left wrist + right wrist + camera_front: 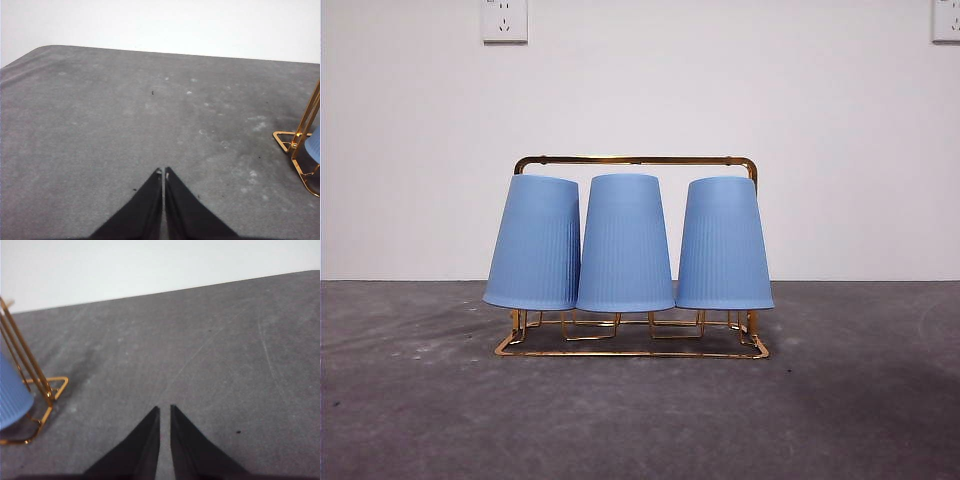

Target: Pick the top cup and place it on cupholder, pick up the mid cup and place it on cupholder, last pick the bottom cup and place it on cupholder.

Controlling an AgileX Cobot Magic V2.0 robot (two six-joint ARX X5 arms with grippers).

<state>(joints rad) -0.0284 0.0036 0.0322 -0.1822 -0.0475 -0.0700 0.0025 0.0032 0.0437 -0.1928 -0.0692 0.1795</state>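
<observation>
Grey, felt-like matting [420,400] covers the table, mottled with pale scuffs and a few dark specks, and it runs back to a plain white wall [410,150] that carries two white power sockets, one high on the left [504,20] and one cut off at the top right corner [947,20]. Near the middle of the mat stands the gold wire cupholder [635,160], its arched handle frame rising behind three ribbed blue cups set upside down in a row: the left cup [533,243] leans slightly, the middle cup [625,245] and the right cup [724,245] sit straighter, and neighbouring rims almost touch. The wire base shows under the rims. Both arms wait off to the sides, over bare mat. The left gripper [163,172] has its jaws pressed together and holds nothing; the right gripper [164,408] shows only a thin slit between its jaws, also empty. Each wrist view catches a corner of the rack and a sliver of blue cup at its edge.
</observation>
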